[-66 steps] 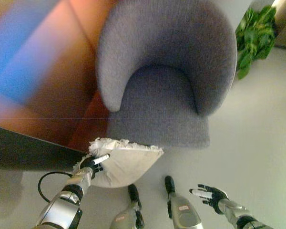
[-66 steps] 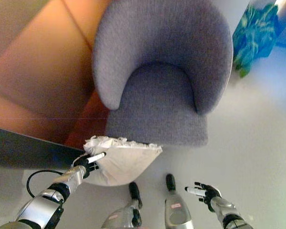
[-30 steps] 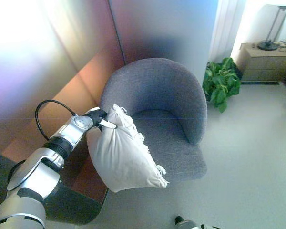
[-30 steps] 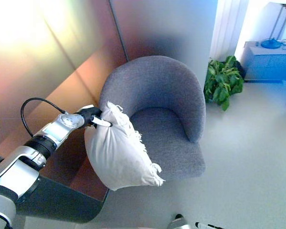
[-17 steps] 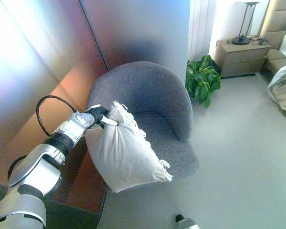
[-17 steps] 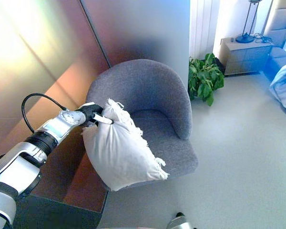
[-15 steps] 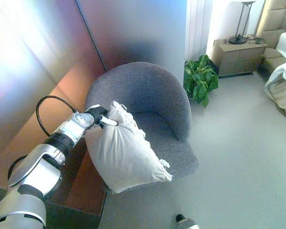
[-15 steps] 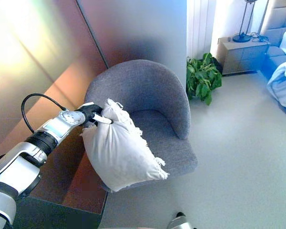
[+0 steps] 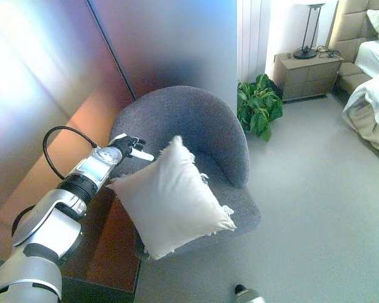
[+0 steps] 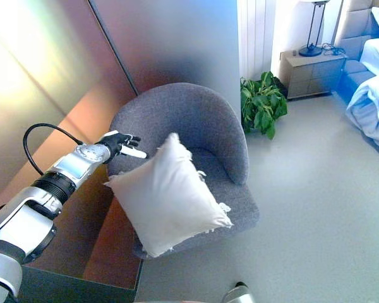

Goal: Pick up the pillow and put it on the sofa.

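White pillow (image 9: 173, 198) sits tilted on the front left of the grey sofa (image 9: 202, 126) seat, overhanging the edge. Left hand (image 9: 127, 146) is just above the sofa's left arm, fingers spread loose, not touching the pillow.
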Tool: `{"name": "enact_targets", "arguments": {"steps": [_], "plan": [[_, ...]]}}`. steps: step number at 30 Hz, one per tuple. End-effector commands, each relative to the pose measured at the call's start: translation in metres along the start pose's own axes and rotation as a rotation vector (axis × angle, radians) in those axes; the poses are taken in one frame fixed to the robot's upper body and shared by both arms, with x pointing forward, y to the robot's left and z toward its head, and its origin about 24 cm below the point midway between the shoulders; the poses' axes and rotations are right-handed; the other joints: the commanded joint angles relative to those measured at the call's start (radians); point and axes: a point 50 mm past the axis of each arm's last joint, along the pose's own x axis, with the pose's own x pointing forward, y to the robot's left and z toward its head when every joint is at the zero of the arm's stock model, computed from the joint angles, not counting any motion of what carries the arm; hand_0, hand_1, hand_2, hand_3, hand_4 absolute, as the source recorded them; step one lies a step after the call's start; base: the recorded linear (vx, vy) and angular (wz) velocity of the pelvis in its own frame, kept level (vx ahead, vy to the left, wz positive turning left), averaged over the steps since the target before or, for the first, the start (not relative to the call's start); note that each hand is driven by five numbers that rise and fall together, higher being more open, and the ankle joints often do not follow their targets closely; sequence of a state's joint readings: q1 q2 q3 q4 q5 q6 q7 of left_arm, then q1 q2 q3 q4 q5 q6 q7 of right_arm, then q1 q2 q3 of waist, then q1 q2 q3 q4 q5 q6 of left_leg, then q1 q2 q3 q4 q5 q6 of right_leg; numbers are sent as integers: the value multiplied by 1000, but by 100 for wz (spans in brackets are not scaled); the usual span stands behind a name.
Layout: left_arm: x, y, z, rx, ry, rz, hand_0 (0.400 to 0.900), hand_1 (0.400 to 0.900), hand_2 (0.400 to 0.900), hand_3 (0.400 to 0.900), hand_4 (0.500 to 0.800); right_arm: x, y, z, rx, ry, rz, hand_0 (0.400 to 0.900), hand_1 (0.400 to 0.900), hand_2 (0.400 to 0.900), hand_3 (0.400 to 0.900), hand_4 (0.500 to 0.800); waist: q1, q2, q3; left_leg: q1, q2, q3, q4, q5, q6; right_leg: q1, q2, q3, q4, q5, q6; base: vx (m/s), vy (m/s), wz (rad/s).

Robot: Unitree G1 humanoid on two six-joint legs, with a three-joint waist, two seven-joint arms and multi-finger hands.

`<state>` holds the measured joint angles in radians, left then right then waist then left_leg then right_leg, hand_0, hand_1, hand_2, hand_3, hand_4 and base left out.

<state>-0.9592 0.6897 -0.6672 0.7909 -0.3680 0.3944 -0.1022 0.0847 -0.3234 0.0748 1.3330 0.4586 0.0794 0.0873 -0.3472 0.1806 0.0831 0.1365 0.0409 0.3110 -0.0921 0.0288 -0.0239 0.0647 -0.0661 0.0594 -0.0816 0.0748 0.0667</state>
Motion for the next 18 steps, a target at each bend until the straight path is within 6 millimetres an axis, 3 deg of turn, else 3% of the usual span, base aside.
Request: {"name": "enact_targets", "arguments": {"steps": [1, 11, 18], "plan": [[-29, 89, 60, -57, -183, 298, 900, 900, 900, 900, 800, -1, -5, -3, -38, 21, -17, 900, 900, 900, 900, 800, 38, -12, -74, 20, -68, -23, 57, -86, -10, -7, 32, -62, 20, -34, 66, -10, -4, 8], [-28, 81, 43, -137, -197, 217, 900, 900, 900, 900, 800, 0, -3, 4, -85, 24, -8, 900, 900, 900, 900, 800, 88, -32, -81, 23, -67, -60, 53, -88, -9, 13, 28, -92, 22, -47, 61, -1, 7, 6], [-21, 62, 11, -163, -167, 80, 900, 900, 900, 900, 800, 0, -4, 8, -145, 1, 2, 900, 900, 900, 900, 800, 119, -54, -83, 21, -67, -82, 50, -89, -8, 21, 27, -110, 21, -53, 56, -14, 20, 9]]}}
